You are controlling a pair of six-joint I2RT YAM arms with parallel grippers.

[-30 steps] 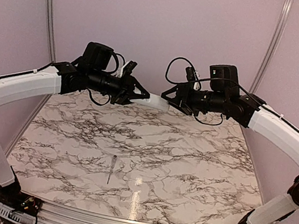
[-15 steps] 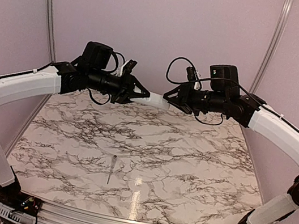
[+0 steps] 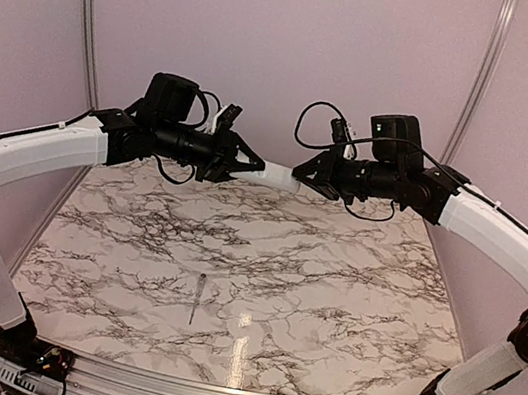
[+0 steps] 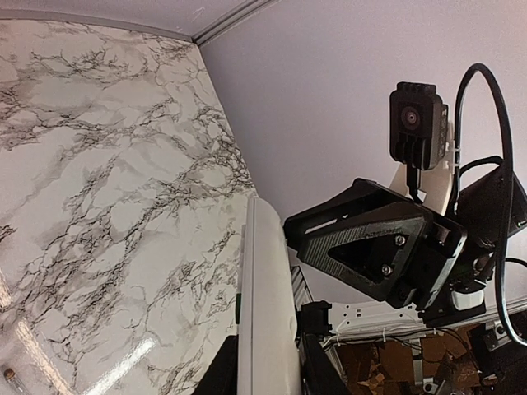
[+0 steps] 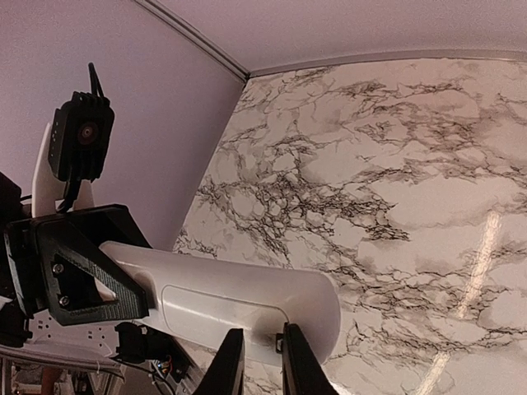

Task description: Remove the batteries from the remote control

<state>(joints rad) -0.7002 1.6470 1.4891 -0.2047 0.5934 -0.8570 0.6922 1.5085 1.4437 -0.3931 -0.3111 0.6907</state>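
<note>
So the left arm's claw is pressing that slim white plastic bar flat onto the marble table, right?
Not onto the table. The left gripper holds the slim white plastic remote control raised in the air, well above the marble table. The top external view shows it.

Two raised arms meet in the air over the far side of a marble table [image 3: 348, 303], forming a barrier across the middle: the left gripper [image 3: 252, 168] clamps one end of the remote control [image 3: 273, 176] and the right gripper [image 3: 299, 174] sits against the other end. Beneath this bridge there is open room down to the tabletop. A thin pale tool [image 3: 196, 298] lies near the front centre — the one low obstacle there. The back wall [image 3: 290, 40] stands close behind the grippers, and metal posts [image 3: 88, 26] flank both sides.
</note>
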